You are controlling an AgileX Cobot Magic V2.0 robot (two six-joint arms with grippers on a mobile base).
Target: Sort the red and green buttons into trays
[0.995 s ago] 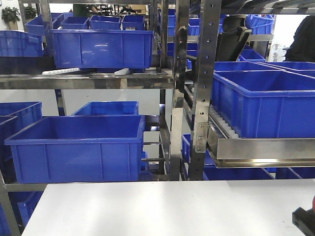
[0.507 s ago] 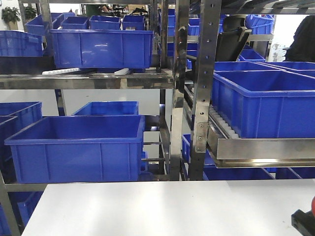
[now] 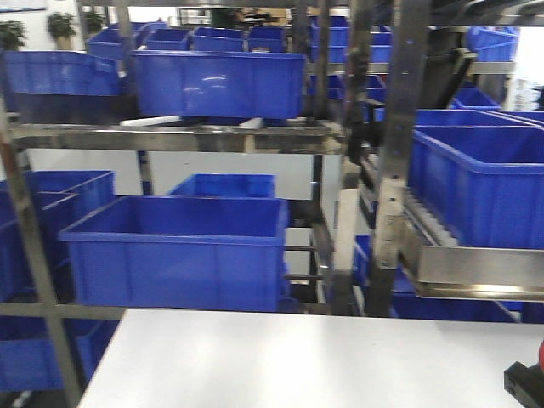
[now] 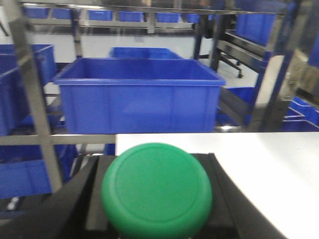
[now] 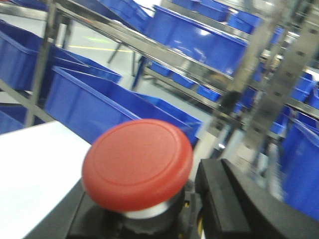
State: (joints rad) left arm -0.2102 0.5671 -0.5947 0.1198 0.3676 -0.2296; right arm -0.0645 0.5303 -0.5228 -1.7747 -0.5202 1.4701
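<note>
The left wrist view is filled by the green button (image 4: 156,188), its round cap facing the camera. My left gripper (image 4: 155,209) is shut on it, a black finger (image 4: 65,211) on each side. In the right wrist view the red button (image 5: 137,163) sits on a silver collar and black base, and my right gripper (image 5: 144,209) is shut on that base. A corner of the right gripper (image 3: 524,384) shows at the front view's bottom right, with a sliver of red above it. Both are held over the white table (image 3: 297,357). The trays are out of view.
Steel racks (image 3: 387,170) stand right behind the table's far edge. They carry deep blue crates: one low at left (image 3: 178,251), one on the upper shelf (image 3: 217,81), one at right (image 3: 480,183). The table's left edge (image 3: 102,361) drops off to more crates.
The whole rack scene has slid to the right and gone blurred in the front view, so the camera has swung or moved left. The right gripper's corner stays at bottom right.
</note>
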